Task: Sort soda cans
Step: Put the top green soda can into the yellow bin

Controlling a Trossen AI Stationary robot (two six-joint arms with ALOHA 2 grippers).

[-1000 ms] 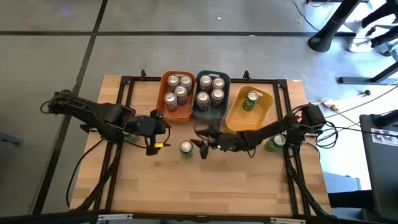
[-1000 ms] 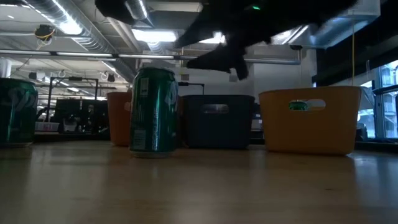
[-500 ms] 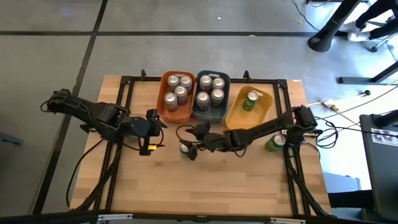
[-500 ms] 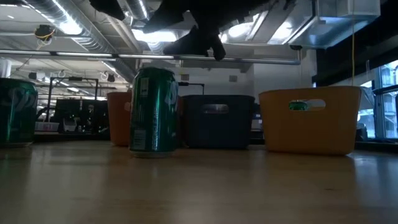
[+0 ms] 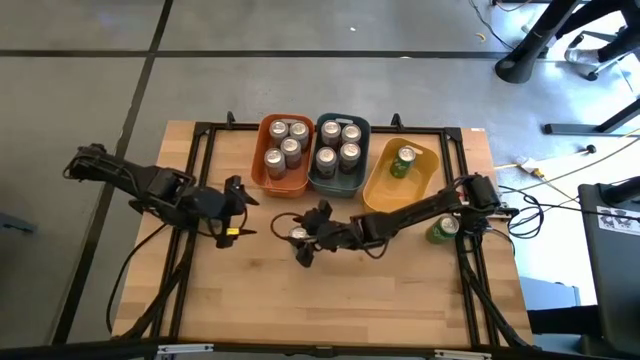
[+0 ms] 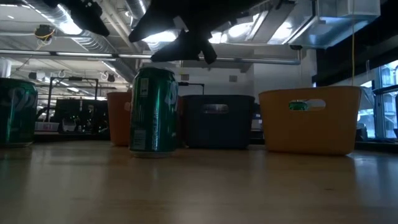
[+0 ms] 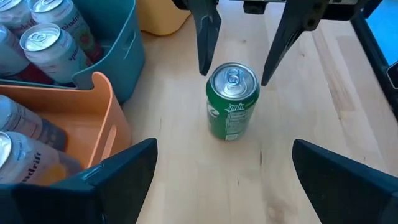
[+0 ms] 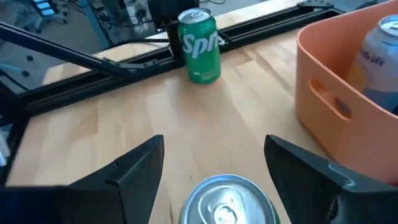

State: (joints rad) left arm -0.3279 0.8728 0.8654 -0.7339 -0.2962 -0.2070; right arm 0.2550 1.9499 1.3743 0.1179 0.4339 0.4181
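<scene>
A green soda can (image 5: 297, 235) stands upright on the table in front of the bins (image 7: 232, 99) (image 6: 153, 111). My right gripper (image 5: 299, 241) is open, with its fingers just above the can's top (image 8: 227, 204). My left gripper (image 5: 240, 208) is open too and hangs over the table to the can's left (image 7: 224, 146). A second green can (image 8: 199, 45) stands by the left arm (image 6: 15, 112), and a third (image 5: 443, 228) stands beside the right arm's base.
Along the far side stand an orange bin (image 5: 300, 186) and a grey-blue bin (image 5: 336, 186), each holding several cans, and a yellow bin (image 5: 380, 195) holding one green can (image 5: 403, 160). Bare wood lies toward the near edge. A black frame rails the table's sides.
My right gripper has reached toward the table's left, from beside the middle green can to over it, so its open fingers now hang above the can. My left gripper has drawn back toward the table's left edge. The can has not moved.
</scene>
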